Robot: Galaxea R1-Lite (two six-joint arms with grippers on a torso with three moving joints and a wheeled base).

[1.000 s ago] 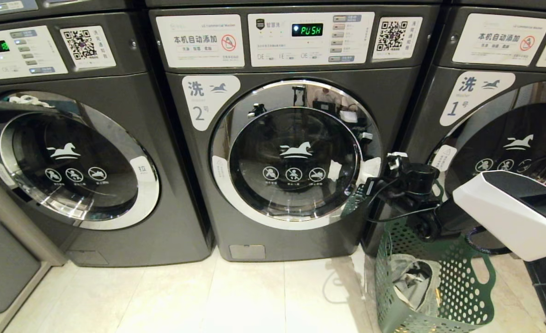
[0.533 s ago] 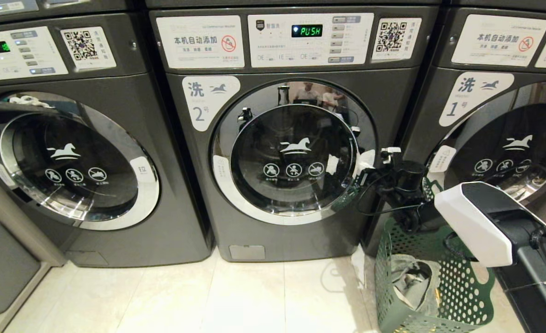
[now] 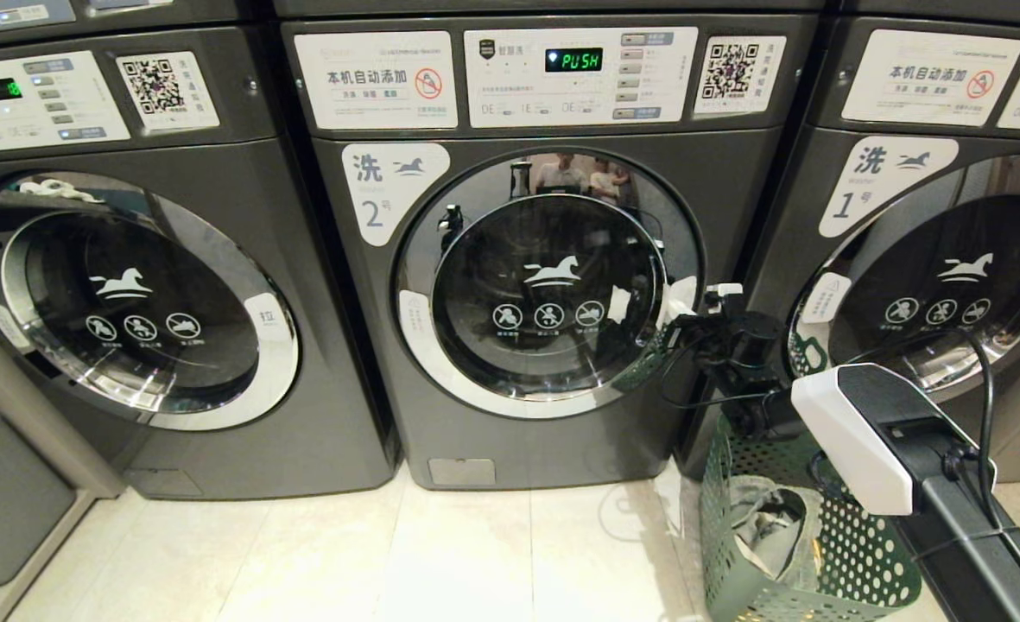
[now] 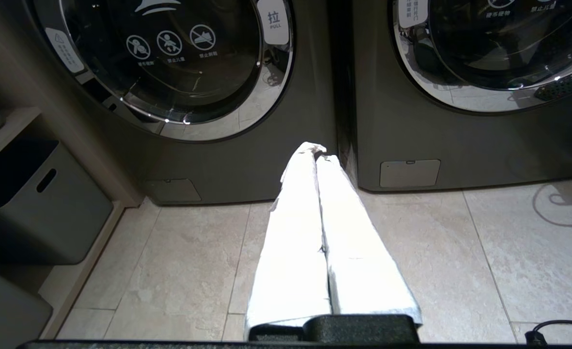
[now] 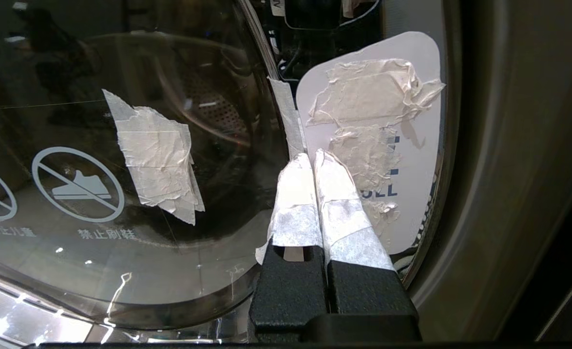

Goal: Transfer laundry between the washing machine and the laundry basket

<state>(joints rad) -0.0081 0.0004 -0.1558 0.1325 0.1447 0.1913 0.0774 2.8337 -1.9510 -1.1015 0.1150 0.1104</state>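
We press our right gripper, jaws pressed together, against the middle washing machine's door at its taped pull tab, shutting it firmly.

Pale beige floor tiles gleam under warm light, and grey storage bins sit on low shelving at left.

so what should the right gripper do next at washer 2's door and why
Probably ease off and open its fingers. The right gripper is shut, tips at the taped pull label on the closed middle door; shut fingers can't hook the edge. Laundry basket waits beside it.
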